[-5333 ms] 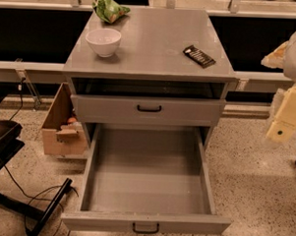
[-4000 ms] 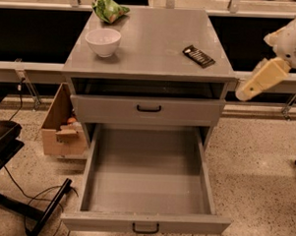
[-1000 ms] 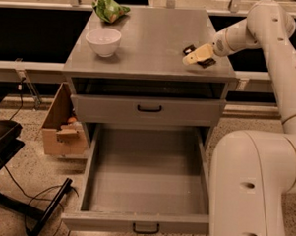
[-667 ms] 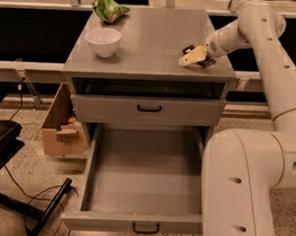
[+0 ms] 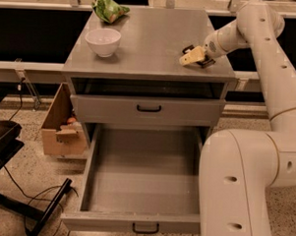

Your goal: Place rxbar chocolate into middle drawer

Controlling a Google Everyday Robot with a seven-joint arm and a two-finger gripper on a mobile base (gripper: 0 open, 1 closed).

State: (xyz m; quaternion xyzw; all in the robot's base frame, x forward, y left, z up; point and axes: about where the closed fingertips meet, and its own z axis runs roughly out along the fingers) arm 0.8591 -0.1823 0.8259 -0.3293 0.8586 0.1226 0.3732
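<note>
The rxbar chocolate lies flat on the right side of the grey cabinet top. It is mostly covered; only its dark ends show. My gripper is down on the bar, with the white arm reaching in from the upper right. The middle drawer is pulled fully out below, its inside bare, with a small black handle on its low front panel.
A white bowl and a green snack bag sit at the cabinet top's left. A shut drawer with a taller front is above the open one. A cardboard box stands on the floor at left, near black chair legs. My arm's large white link fills the lower right.
My arm has swung in from the right, and the gripper has come down onto the rxbar on the cabinet top. The drawer has stayed open.
</note>
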